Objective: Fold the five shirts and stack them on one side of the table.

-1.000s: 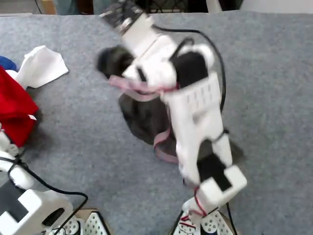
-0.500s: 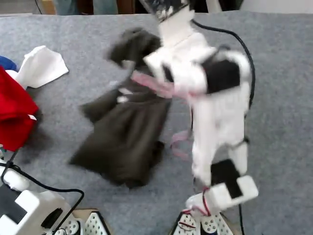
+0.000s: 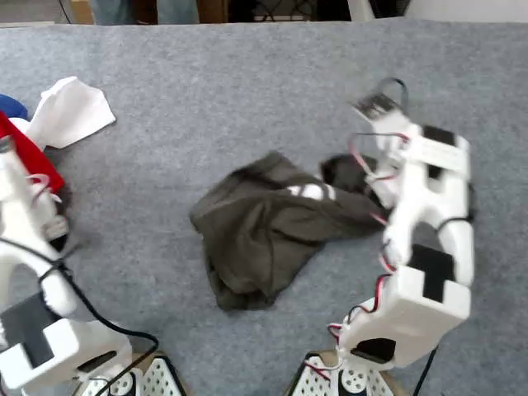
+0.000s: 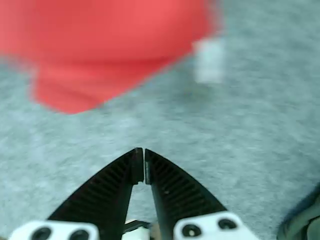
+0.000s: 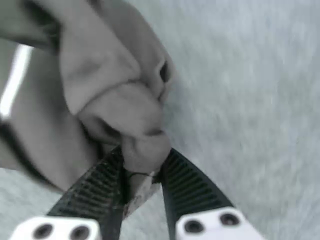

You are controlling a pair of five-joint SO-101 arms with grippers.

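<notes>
- The right arm (image 3: 429, 214), stretched over the far middle of the table (image 3: 206, 91) a second ago, has pulled back to the right side and folded down low.
- The dark shirt (image 3: 264, 231), lifted and swinging half a second ago, now lies crumpled on the middle of the table, with one end drawn out to the right.
- The right hand (image 5: 142, 160) is clamped on a bunched fold of that right end. The cloth fills the gap between its two fingers.
- The left arm (image 3: 29, 272) has risen further into sight at the near left edge, beside the red shirt (image 3: 29, 161).
- The left hand (image 4: 140, 162) hangs over bare table just near of the red shirt. Its fingertips are together with nothing between them.
- The white shirt (image 3: 70, 111) lies where it was at the far left, just beyond the red one, and a bit of blue cloth (image 3: 10, 106) shows at the left edge.
- A pale label (image 3: 312, 191) shows on the dark shirt near its right end; its print is too small to read.
</notes>
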